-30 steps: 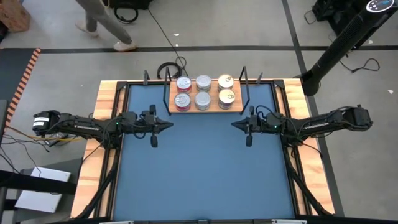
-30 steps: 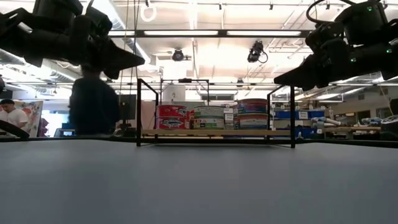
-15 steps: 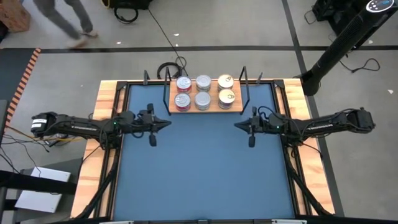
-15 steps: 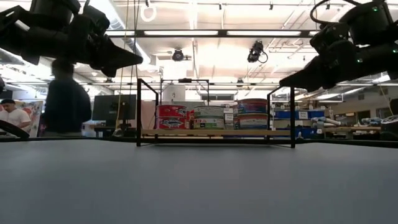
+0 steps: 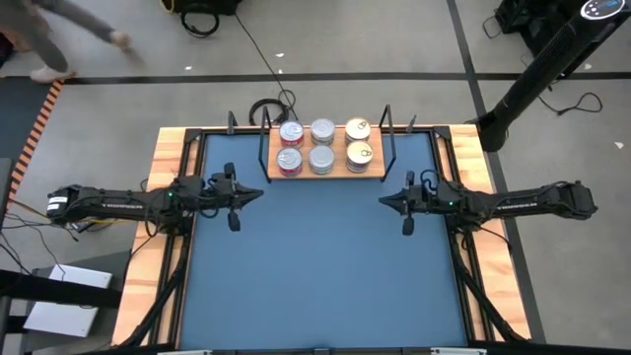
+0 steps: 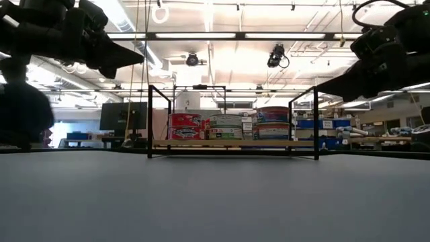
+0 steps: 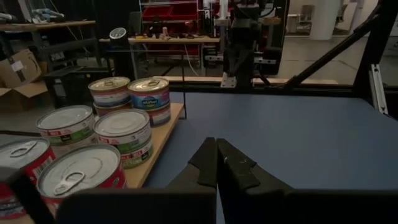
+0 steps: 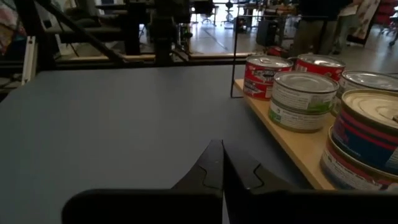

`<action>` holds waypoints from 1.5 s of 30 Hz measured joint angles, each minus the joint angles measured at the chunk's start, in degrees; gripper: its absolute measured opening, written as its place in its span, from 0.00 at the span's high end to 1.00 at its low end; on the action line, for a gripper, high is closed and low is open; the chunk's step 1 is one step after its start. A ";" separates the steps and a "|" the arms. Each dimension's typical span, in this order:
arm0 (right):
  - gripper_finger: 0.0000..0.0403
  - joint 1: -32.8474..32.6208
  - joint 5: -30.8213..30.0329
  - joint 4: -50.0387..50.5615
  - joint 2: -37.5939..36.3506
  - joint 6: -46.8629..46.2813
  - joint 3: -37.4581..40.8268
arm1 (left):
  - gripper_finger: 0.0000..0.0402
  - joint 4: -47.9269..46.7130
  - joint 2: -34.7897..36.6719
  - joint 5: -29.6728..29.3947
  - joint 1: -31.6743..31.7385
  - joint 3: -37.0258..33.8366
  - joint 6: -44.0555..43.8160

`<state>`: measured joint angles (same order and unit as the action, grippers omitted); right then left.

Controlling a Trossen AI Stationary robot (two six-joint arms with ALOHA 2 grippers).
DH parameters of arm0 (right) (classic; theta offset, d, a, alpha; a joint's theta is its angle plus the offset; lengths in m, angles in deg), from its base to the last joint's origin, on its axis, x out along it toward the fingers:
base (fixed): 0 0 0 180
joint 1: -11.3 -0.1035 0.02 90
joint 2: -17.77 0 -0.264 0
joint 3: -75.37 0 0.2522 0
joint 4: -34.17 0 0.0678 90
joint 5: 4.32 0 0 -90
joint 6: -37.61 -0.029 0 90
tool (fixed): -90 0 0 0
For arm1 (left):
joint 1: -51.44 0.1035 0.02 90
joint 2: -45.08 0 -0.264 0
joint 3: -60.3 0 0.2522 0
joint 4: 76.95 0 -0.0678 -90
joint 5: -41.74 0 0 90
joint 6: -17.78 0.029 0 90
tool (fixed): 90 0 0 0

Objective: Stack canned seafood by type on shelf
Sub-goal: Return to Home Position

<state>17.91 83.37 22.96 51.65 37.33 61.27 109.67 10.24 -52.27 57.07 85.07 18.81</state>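
Before the shelf (image 5: 304, 177), left claw (image 5: 259, 194) and right claw (image 5: 384, 200) pinched empty, drawn farther apart

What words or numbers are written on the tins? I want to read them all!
No text can be read for sure.
Blue tin: a small white logo, too blurred to read.
Green tins: print too small to read.
Red tins: print too blurred to read.
Shelf: no writing shows.
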 joint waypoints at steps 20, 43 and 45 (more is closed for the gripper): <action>0.99 -0.04 -0.57 12.57 -13.92 -1.22 -0.02 | 0.99 -8.96 27.28 -5.38 0.02 -10.49 0.21; 0.99 -0.04 -0.57 22.31 -27.06 -0.03 -0.02 | 0.99 -18.75 32.39 -6.03 3.95 -10.49 1.52; 0.99 -0.04 -0.02 23.51 -29.38 -0.14 -0.04 | 0.99 -18.98 32.37 -4.83 5.27 -10.49 1.53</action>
<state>17.86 83.35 46.46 22.27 37.19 61.23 90.69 42.61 -57.10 62.34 74.57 20.34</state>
